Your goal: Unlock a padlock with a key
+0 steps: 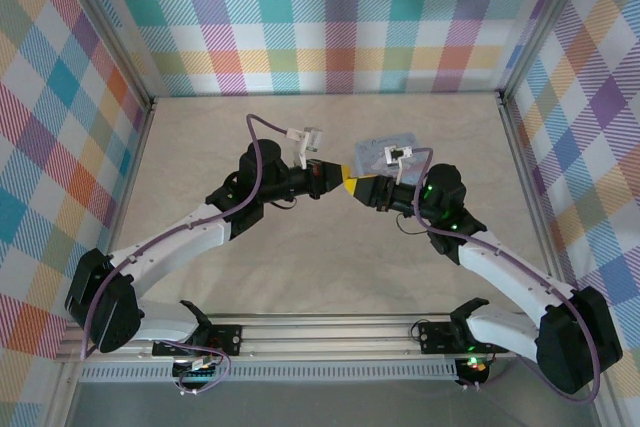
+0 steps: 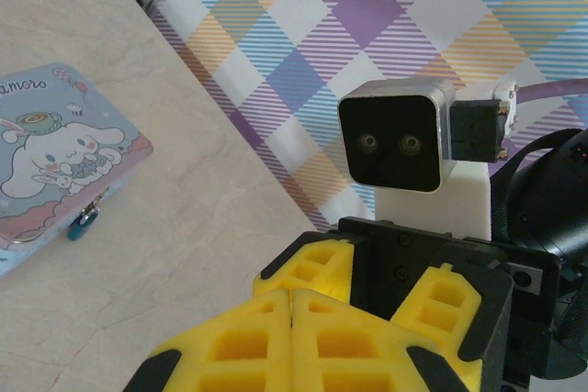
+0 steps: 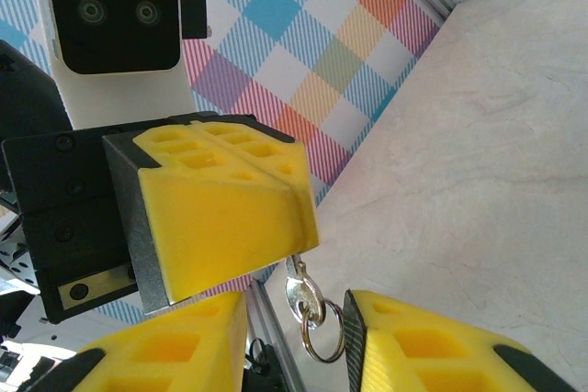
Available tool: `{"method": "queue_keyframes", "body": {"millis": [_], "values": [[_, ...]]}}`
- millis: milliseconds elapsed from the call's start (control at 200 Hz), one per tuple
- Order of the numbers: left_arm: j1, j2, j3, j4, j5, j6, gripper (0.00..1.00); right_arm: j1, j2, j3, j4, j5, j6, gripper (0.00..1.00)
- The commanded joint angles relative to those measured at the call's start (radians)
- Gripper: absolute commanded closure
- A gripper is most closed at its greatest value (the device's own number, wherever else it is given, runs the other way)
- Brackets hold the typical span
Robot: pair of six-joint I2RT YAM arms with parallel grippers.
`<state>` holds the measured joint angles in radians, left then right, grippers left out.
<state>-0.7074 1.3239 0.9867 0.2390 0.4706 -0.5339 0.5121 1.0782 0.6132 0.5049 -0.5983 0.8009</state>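
left pincer (image 2: 292,309): yellow pocketed wedge fingers pressed flat together, clamped on key (image 3: 296,286). key silvery metal, thin wire ring (image 3: 322,337) hanging from it; blade hidden between my pads.
right pincer (image 3: 292,317): partly open, one finger each side of key; cannot tell if ring touches.
both tips meet just beside tin (image 2: 55,149).
tin: pale blue, rectangular, rounded corners, white cartoon character on lid, cut off at frame edge.
padlock (image 2: 84,223): tiny, blue, at tin's front edge; shackle too small to make out.
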Motion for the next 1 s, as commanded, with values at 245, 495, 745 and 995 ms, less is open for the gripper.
{"method": "queue_keyframes", "body": {"millis": [245, 495, 745, 995], "values": [[-0.003, -0.024, 0.027, 0.043, 0.015, -0.001, 1.00, 0.009, -0.006, 0.023, -0.014, 0.035, 0.013, 0.78], [-0.004, -0.022, 0.023, 0.043, 0.023, 0.004, 1.00, 0.009, -0.014, 0.028, -0.046, 0.056, -0.001, 0.99], [-0.002, -0.031, 0.034, -0.014, -0.022, 0.029, 0.77, 0.009, -0.057, 0.034, -0.232, 0.127, -0.081, 1.00], [0.039, -0.006, 0.087, -0.173, -0.171, 0.008, 0.36, 0.008, -0.103, 0.102, -0.665, 0.367, -0.217, 1.00]]}}
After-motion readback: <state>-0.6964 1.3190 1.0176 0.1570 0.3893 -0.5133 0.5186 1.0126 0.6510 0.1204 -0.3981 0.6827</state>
